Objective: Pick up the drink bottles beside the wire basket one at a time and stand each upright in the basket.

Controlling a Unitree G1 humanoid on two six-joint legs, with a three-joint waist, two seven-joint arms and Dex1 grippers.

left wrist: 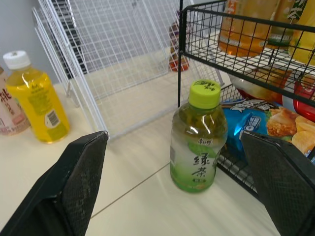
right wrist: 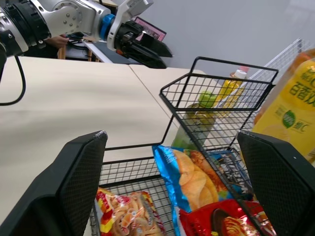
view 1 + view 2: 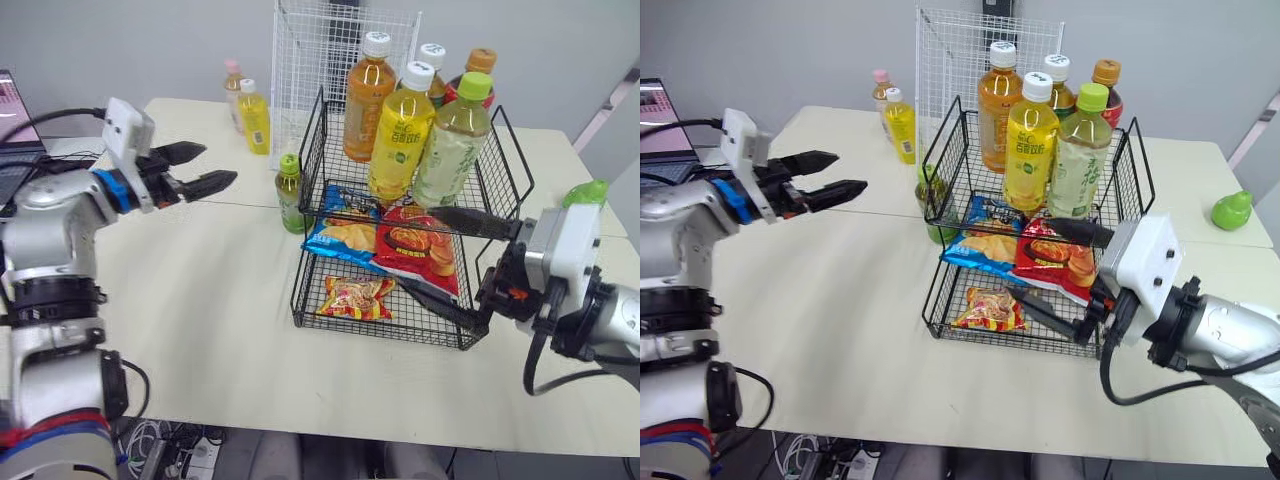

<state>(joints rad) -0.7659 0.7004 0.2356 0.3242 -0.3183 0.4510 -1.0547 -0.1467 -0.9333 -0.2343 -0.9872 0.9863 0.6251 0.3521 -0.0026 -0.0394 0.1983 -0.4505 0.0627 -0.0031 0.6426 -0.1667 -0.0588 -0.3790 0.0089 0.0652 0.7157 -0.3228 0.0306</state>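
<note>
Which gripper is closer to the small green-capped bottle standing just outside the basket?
The left. The left gripper hangs open over the table, aimed at the bottle. The right gripper is open at the basket's opposite side.

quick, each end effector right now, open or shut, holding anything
Left end effector: open, holding nothing, aimed at the green tea bottle.
Right end effector: open, holding nothing, at the wire basket.
</note>
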